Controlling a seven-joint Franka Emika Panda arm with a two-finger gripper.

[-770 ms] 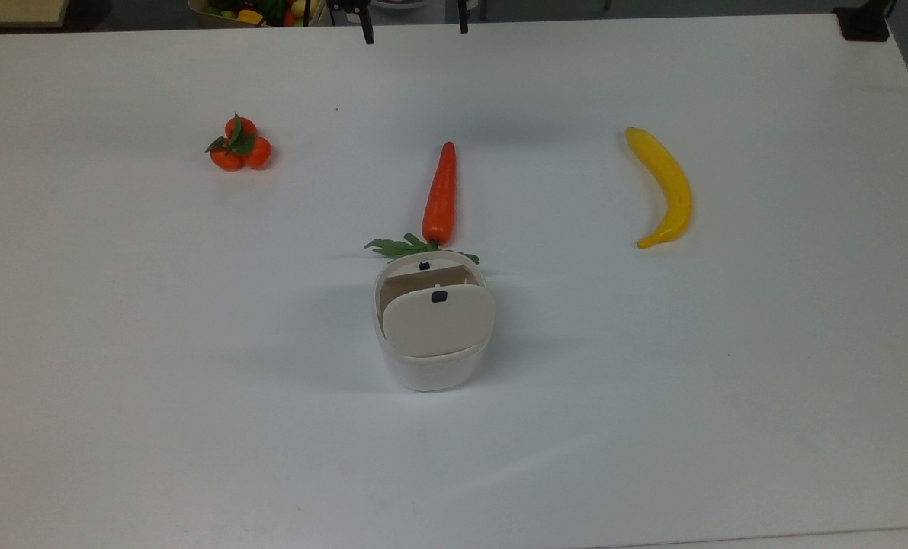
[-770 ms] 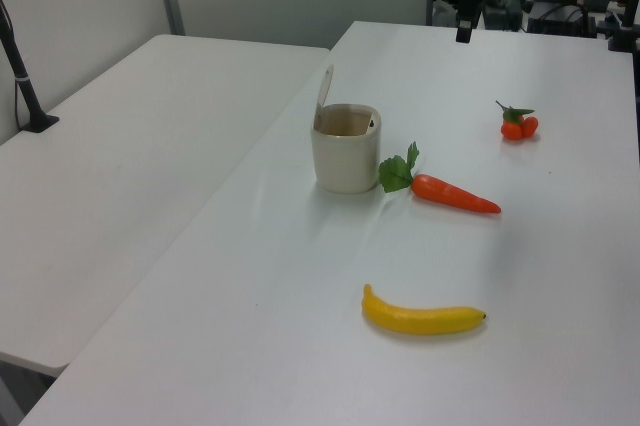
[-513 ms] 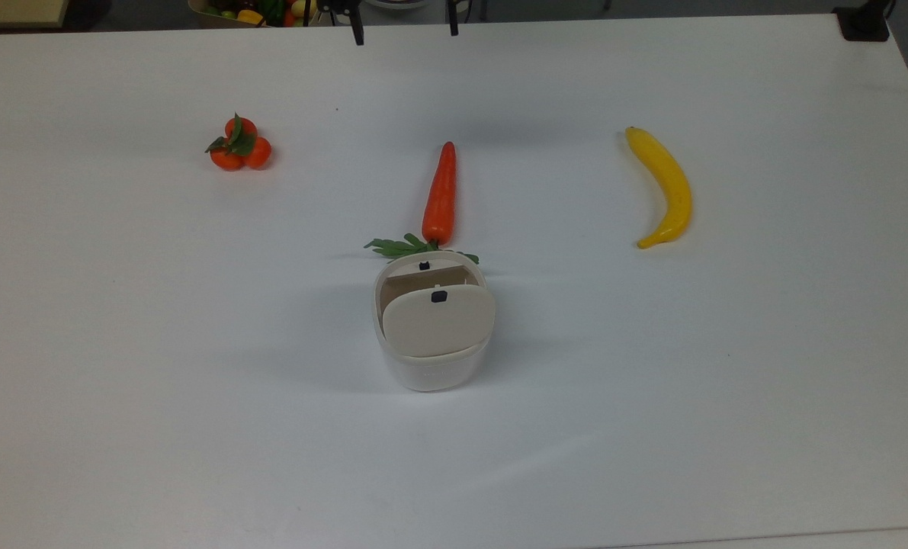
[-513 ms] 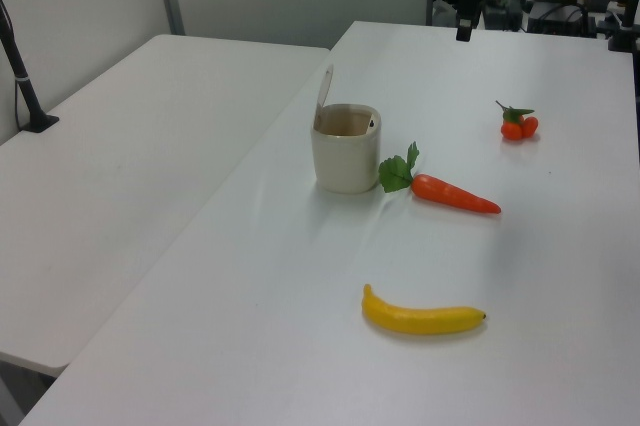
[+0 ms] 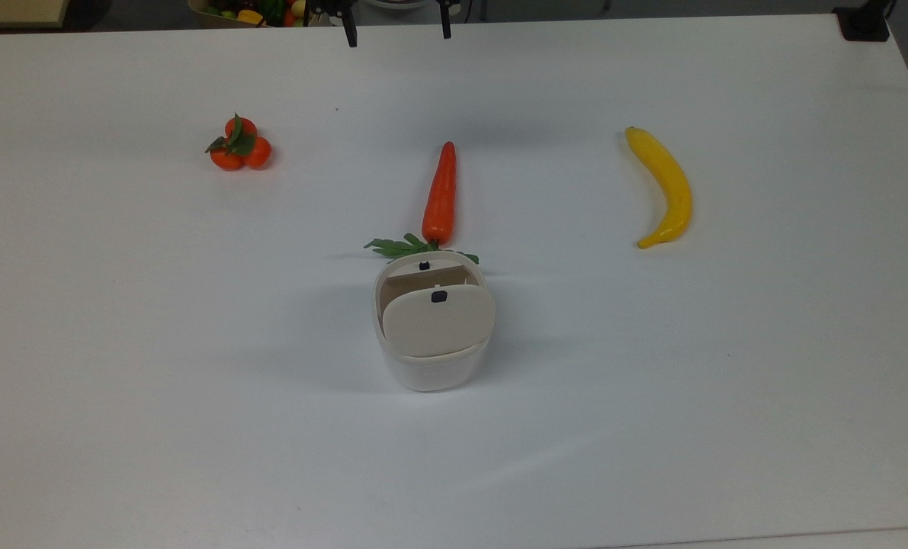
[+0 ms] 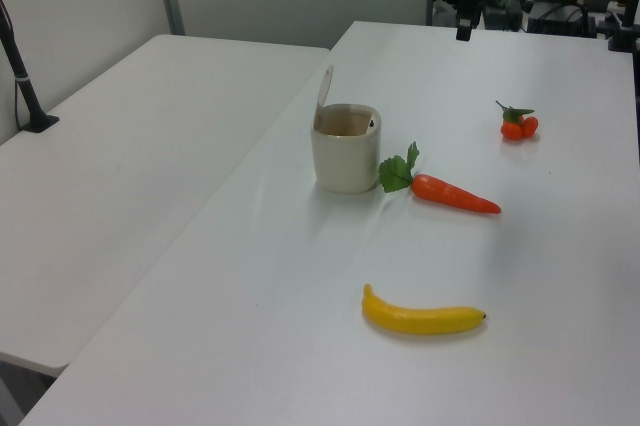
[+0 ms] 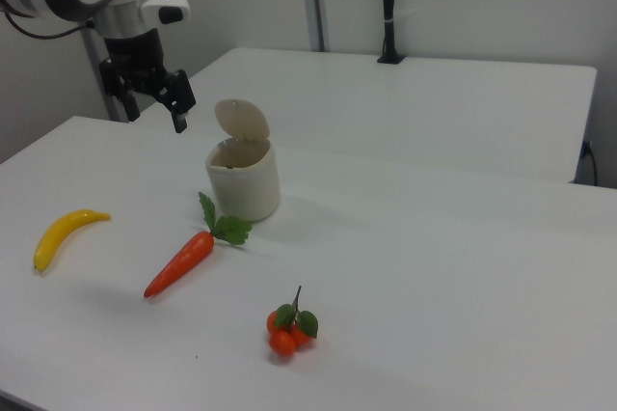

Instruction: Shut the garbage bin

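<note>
Bin (image 5: 432, 335) sits just below the centre of the top view, white tub with its beige lid (image 5: 438, 322) raised, the opening showing above the lid; the carrot (image 5: 440, 194) lies directly above it in the frame, its leaves against the bin's rim; tangerines (image 5: 239, 145) at upper left, banana (image 5: 665, 187) at right, all on the white worktop (image 5: 118, 381); the claw (image 5: 394, 27) pokes in at the top edge, its two dark fingers spread apart and holding nothing, well apart from the bin.

In the left view the bin (image 6: 346, 148) stands a little above centre, the lid (image 6: 325, 88) upright along its left side, interior open; the carrot (image 6: 455, 193) lies to its right, the banana (image 6: 422, 316) lower down, the tangerines (image 6: 518, 124) at upper right; the claw (image 6: 465, 21) hangs at the top of the frame, far from the lid.

In the right view the bin (image 7: 244, 179) is left of centre, lid (image 7: 241, 122) standing up behind the tub; the claw (image 7: 159, 97) hovers to its upper left, released and empty, near but not touching.

By my judgement the task is barely begun: the lid is fully open; the approach, the push down on the lid and the latching are all left.
</note>
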